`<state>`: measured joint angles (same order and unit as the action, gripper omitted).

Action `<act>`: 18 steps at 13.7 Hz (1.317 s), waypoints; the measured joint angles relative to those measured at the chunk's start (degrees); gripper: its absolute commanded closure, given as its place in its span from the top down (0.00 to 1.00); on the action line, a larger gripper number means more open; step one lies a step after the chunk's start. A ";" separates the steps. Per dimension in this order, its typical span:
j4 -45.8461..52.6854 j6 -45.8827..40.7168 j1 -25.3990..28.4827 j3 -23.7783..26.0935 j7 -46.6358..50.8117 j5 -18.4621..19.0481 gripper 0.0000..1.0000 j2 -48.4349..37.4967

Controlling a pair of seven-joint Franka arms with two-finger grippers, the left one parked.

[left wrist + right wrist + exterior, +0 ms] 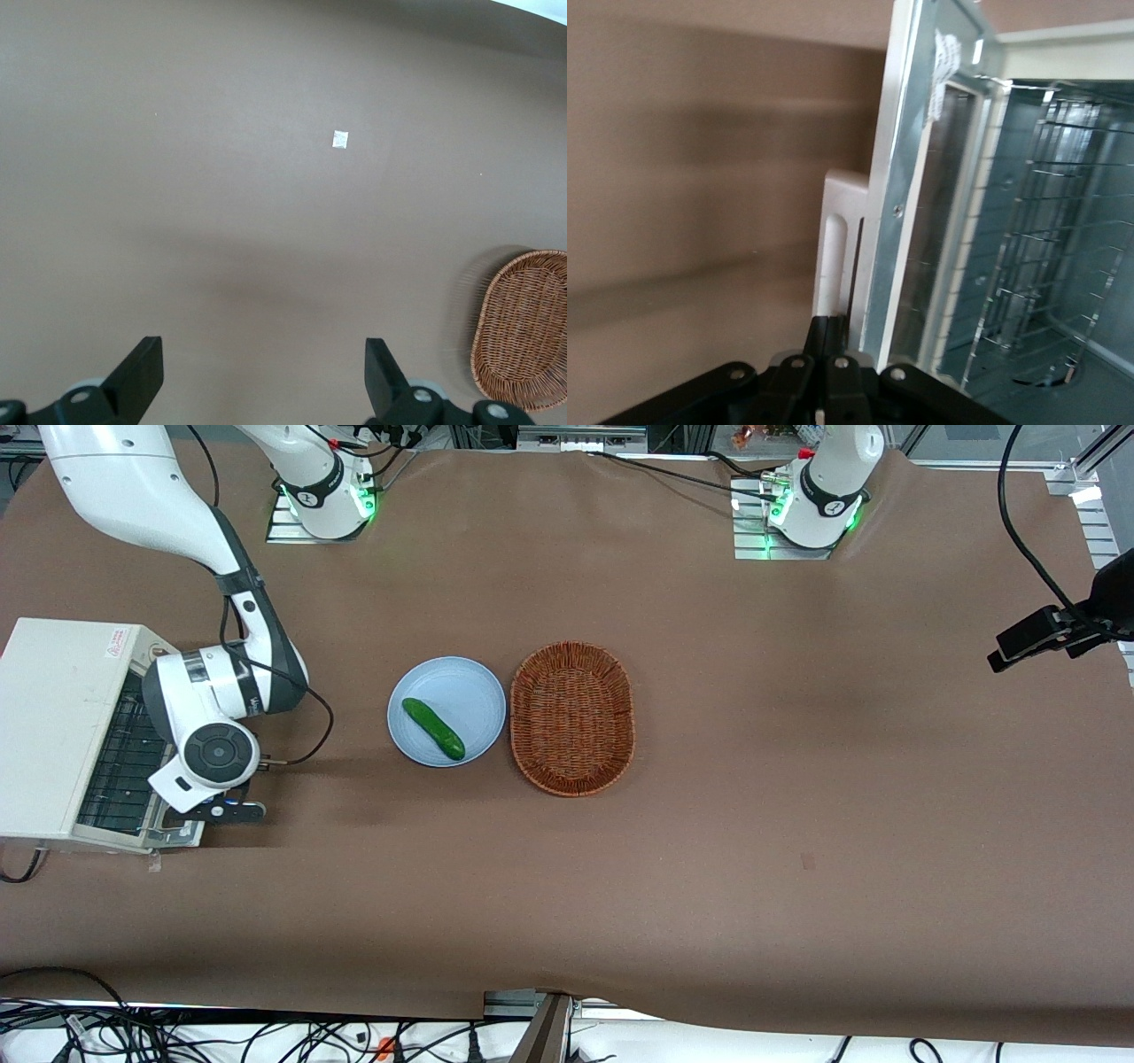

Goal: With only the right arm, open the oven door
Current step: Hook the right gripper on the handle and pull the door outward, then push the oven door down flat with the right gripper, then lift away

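One oven door (pixel 921 221), partly swung open, at working arm's end of worktop (pixel 797 779). Hand (pixel 833 354) shut beside door's handle (pixel 830 257). We judge door rigid, hinged, glass fragile; hold handle.

Even overhead light; soft shadows; slight blur

The right arm (pixel 208 691) covers most of the oven door (pixel 133 757) in the front view. The gripper (pixel 232 811) sits low by the door's handle, mostly hidden under the wrist. In the left wrist view, the picture's edge cuts off the basket (pixel 523 329).
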<state>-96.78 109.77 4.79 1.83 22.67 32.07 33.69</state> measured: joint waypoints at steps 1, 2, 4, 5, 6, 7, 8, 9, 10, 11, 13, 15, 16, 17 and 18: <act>0.15 0.33 0.00 0.13 0.00 -0.34 0.00 0.99; 0.21 0.72 0.00 0.21 0.00 -0.58 0.00 2.00; 0.21 1.49 -0.12 0.22 0.07 -1.02 0.00 3.96; 0.22 1.86 -0.27 0.22 0.09 -1.19 0.00 4.94; 0.22 2.07 -0.38 0.21 0.09 -1.22 0.00 5.77; 0.23 2.24 -0.46 0.21 0.06 -1.21 0.00 6.45; 0.24 2.32 -0.50 0.21 0.01 -1.29 0.00 6.89; 0.22 2.10 -0.54 0.19 -0.15 -1.88 0.00 7.09; 0.14 1.56 -0.75 0.14 -0.82 -3.20 0.00 7.11; 0.14 1.09 -1.01 0.03 -1.94 -4.80 0.00 7.08; 0.16 0.74 -1.43 -0.16 -4.16 -6.89 0.00 6.83; 0.15 0.36 -1.66 -0.21 -5.51 -8.00 0.00 6.32; 0.13 -0.46 -1.72 -0.28 -6.05 -8.93 0.00 5.94; 0.08 -1.66 -1.79 -0.49 -7.19 -10.41 0.00 5.54; 0.04 -2.69 -1.94 -0.76 -8.60 -12.15 0.00 5.17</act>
<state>-96.74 107.08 2.86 1.07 14.07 19.92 38.86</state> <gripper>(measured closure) 0.991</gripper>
